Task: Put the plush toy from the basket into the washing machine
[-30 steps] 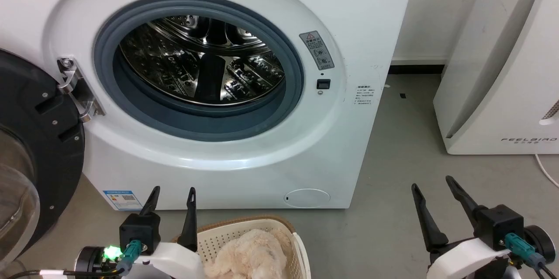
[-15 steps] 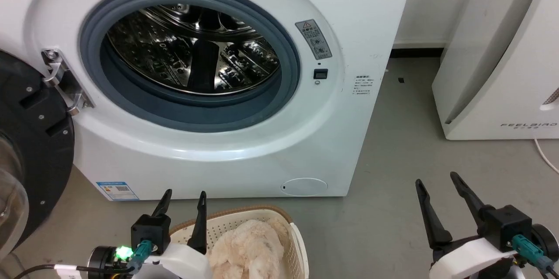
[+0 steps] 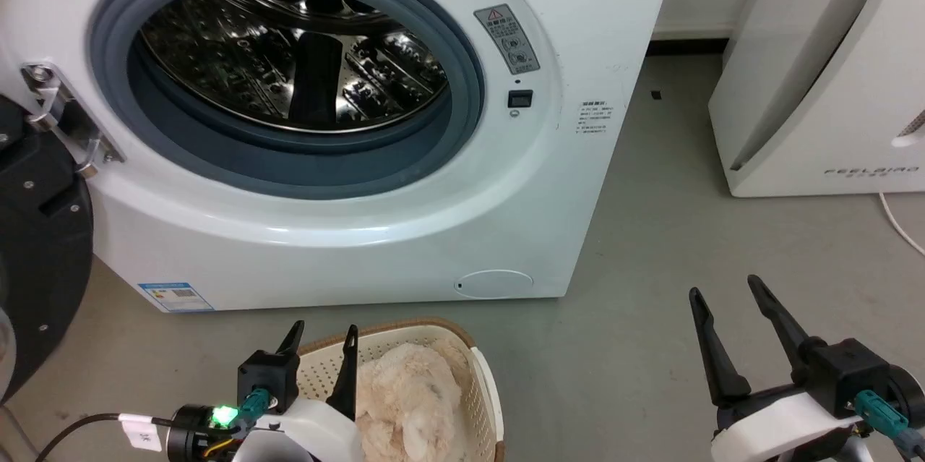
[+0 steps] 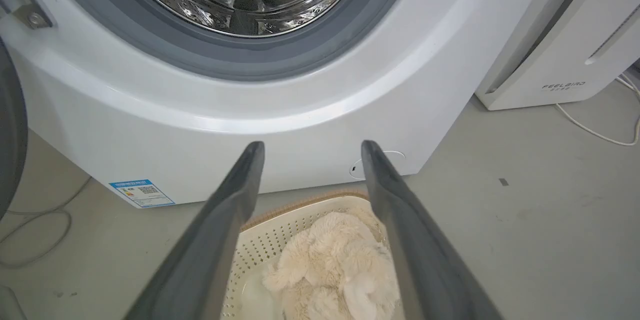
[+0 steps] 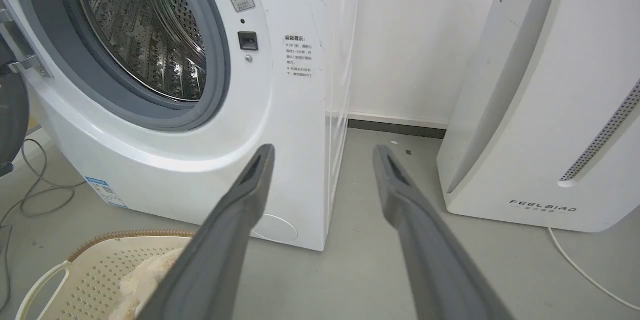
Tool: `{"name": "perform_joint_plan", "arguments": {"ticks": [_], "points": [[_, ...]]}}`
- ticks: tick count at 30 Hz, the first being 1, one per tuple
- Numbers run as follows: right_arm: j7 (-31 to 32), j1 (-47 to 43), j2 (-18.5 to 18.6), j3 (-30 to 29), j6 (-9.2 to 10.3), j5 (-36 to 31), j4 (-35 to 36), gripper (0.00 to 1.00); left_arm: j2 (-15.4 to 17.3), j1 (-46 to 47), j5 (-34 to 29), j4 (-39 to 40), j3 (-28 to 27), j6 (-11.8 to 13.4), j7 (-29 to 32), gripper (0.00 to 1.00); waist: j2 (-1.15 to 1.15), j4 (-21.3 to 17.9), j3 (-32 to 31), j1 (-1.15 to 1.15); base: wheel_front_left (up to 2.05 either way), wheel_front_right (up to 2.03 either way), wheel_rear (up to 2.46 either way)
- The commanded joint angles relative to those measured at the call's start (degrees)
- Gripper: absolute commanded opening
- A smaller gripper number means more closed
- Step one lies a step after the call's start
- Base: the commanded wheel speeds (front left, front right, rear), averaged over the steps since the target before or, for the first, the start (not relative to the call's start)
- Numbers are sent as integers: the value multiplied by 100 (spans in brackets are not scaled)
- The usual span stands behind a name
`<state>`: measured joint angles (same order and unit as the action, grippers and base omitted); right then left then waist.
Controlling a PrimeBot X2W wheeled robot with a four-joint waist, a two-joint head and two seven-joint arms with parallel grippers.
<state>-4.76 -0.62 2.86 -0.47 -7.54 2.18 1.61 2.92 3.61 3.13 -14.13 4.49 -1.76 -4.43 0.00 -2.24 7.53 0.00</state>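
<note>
Head dipped, my left jaws edged over basket (image 3: 405,323) rim beside plush toy (image 3: 408,397); left jaws, right jaws spread, empty; grab next

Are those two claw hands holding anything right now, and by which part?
Nothing is held. The left gripper and right gripper both have open, empty fingers; the plush toy lies in the basket, ungrasped.

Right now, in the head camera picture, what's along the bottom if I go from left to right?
From the left: left gripper → plush toy, lying in the basket → right gripper.
</note>
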Motion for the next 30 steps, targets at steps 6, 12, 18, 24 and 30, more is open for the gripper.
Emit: {"name": "perform_joint_plan", "arguments": {"ticks": [6,12,18,24,30], "points": [[-120,150,1,38,2,84,74,100,62,268,82,-472,58,-45,-91,100,0,-67,192,0,0,0,0],[-204,176,1,91,2,75,110,100,117,490,155,-1059,145,-90,-132,100,0,-152,399,0,0,0,0],[-276,205,1,103,3,48,147,100,162,694,236,-1597,225,-142,-198,100,0,-226,591,0,0,0,0],[-348,238,1,142,3,52,196,100,222,920,280,-2155,350,-193,-275,100,0,-305,798,0,0,0,0],[-420,279,1,173,3,18,259,100,282,1170,291,-2744,529,-243,-226,100,0,-392,1058,0,0,0,0]]}}
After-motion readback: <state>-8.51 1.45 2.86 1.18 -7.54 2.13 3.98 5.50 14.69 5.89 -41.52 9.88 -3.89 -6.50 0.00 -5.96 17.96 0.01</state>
